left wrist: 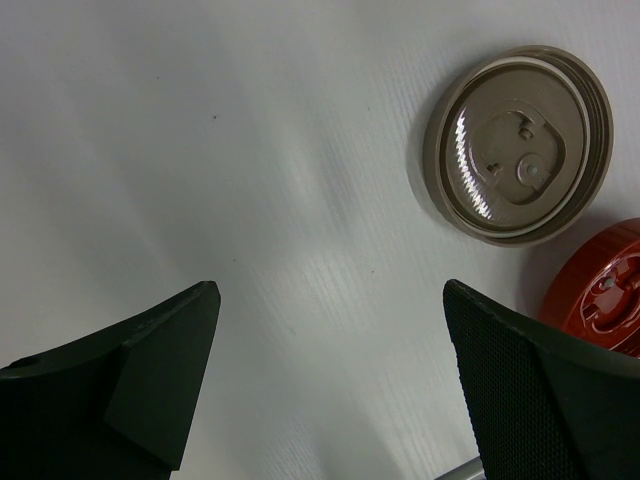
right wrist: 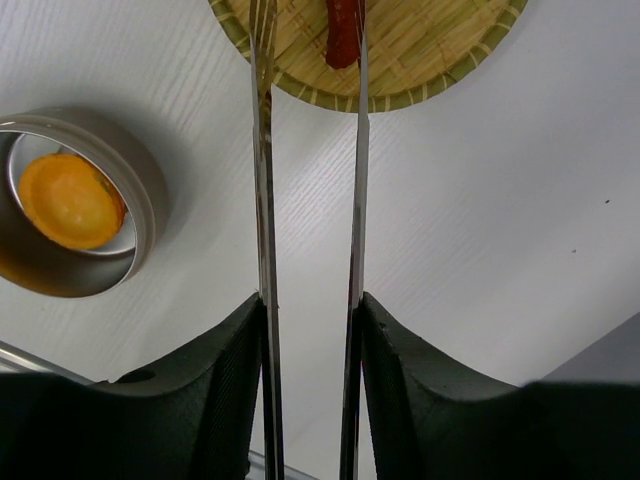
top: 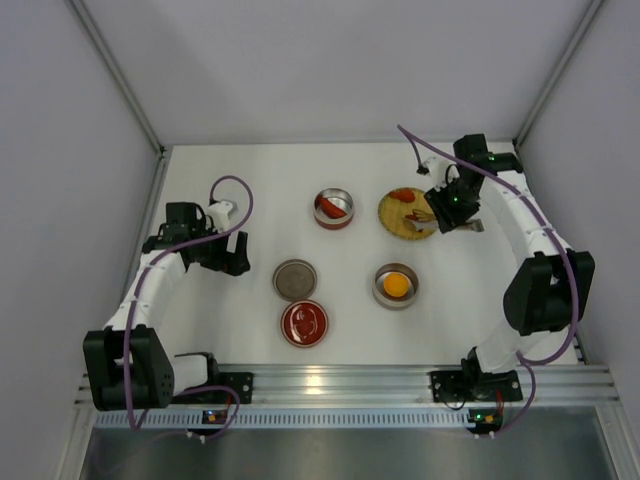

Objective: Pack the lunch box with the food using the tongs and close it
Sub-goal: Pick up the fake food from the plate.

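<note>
My right gripper (right wrist: 311,300) is shut on the silver tongs (right wrist: 263,200), one finger pressing on each arm. The arms stand a little apart. Their tips reach over a woven plate (right wrist: 430,40), with a red piece of food (right wrist: 342,35) by the right tip. A round orange piece (right wrist: 70,200) lies in a metal lunch box bowl (right wrist: 152,190) to the left. A second metal bowl (top: 334,208) holds red pieces. My left gripper (left wrist: 330,290) hangs open over bare table, holding nothing.
A grey-brown round lid (left wrist: 517,143) lies flat to the right of my left gripper, and a red lid (left wrist: 605,290) sits just nearer. White walls close in the table on three sides. An aluminium rail (top: 340,378) runs along the near edge.
</note>
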Action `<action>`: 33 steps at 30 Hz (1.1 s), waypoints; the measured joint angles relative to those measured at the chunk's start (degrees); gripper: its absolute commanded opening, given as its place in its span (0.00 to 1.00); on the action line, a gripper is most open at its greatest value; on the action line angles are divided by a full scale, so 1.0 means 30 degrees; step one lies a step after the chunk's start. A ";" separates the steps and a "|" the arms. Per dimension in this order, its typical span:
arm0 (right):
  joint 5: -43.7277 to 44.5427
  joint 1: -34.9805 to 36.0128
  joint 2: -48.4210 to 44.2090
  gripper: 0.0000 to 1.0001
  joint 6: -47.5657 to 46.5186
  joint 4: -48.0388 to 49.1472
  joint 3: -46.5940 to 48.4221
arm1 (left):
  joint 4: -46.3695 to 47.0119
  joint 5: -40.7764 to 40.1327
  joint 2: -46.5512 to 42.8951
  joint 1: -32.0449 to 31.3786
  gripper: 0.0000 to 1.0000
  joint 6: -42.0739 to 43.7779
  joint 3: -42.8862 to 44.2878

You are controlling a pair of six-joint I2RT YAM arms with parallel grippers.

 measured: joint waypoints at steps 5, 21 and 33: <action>0.0233 0.0000 0.0138 0.41 0.0000 0.0058 0.0000 | 0.0000 -0.0007 0.0000 0.0000 0.98 0.0000 0.0000; 0.0801 0.0007 0.1960 0.31 0.0153 0.0590 0.0131 | 0.0015 -0.0022 0.0219 0.0000 0.98 0.0007 0.0000; 0.0765 0.0015 0.1982 0.10 0.0146 0.0474 0.0568 | 0.0022 -0.0153 0.0248 0.0000 0.98 0.0007 0.0000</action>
